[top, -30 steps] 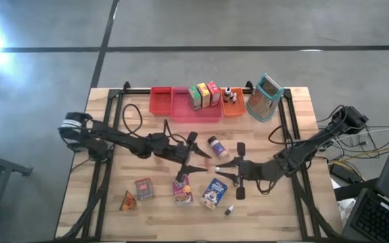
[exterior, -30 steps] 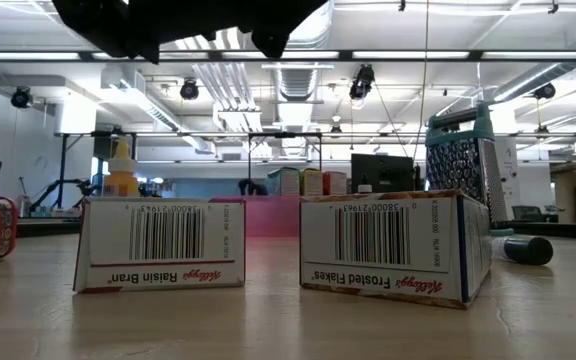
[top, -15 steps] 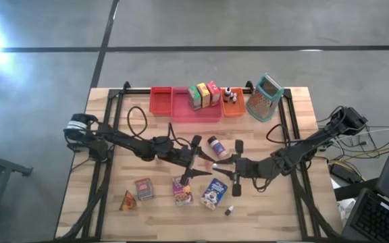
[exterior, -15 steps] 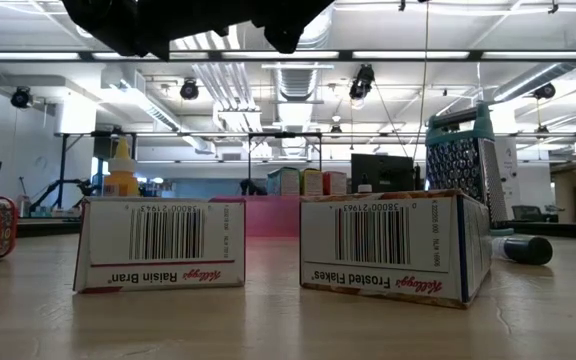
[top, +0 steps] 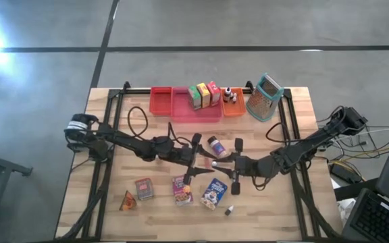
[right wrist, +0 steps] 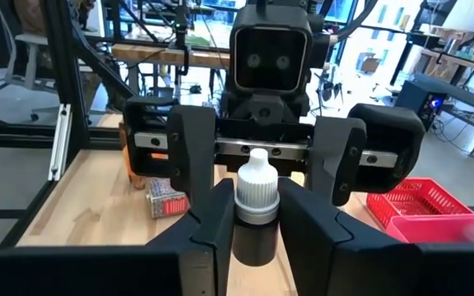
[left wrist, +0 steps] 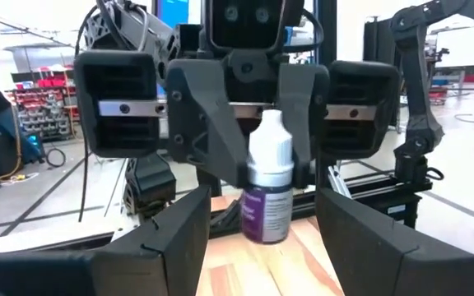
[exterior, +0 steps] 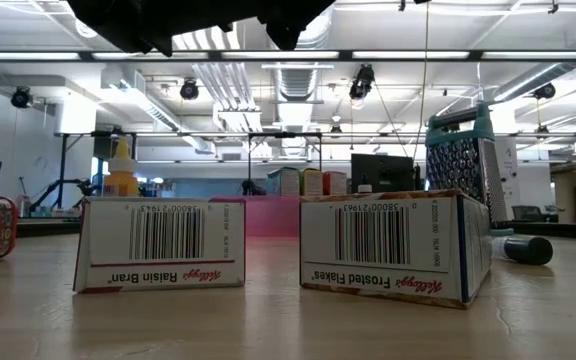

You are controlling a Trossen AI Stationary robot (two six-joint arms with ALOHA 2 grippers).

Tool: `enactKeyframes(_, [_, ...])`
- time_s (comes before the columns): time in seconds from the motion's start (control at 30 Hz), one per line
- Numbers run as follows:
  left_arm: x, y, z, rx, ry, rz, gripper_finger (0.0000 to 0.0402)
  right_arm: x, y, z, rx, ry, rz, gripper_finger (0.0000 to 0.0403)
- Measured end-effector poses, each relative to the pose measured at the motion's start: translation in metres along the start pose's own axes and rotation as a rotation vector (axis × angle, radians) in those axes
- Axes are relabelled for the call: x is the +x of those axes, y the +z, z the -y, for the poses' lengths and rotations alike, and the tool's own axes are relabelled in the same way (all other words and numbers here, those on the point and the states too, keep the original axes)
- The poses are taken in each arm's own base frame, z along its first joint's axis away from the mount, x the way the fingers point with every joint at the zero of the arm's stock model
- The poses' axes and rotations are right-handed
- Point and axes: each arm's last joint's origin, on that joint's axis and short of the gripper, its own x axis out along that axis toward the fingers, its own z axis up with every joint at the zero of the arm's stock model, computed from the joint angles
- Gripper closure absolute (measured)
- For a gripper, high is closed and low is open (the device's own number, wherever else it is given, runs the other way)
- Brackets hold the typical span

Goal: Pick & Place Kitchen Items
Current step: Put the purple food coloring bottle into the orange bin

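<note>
Raisin Bran box point(exterior: 160, 243) & Frosted Flakes box point(exterior: 393, 245) below, small white-capped bottle point(right wrist: 255, 215) pinched mid-table by right gripper point(right wrist: 253, 226), left gripper point(left wrist: 262, 226) spread facing it, grippers closer than before.

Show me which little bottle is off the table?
The white-capped bottle pinched by the right gripper; the dark-capped bottle lies on the table.

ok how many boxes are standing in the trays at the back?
3, in a row in the pink tray: green box, yellow box, red box. The overhead view shows none hidden behind them.
</note>
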Motion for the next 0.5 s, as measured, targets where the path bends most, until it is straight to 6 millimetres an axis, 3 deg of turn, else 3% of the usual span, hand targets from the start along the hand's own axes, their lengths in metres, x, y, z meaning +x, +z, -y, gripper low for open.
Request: enactKeyframes(0.5, [0.0098,-0.0071,0.0000,0.000,0.002,-0.015,0.0177,0.0005,0.0003,0.0007,0.000,-0.003,0.002,0.0318])
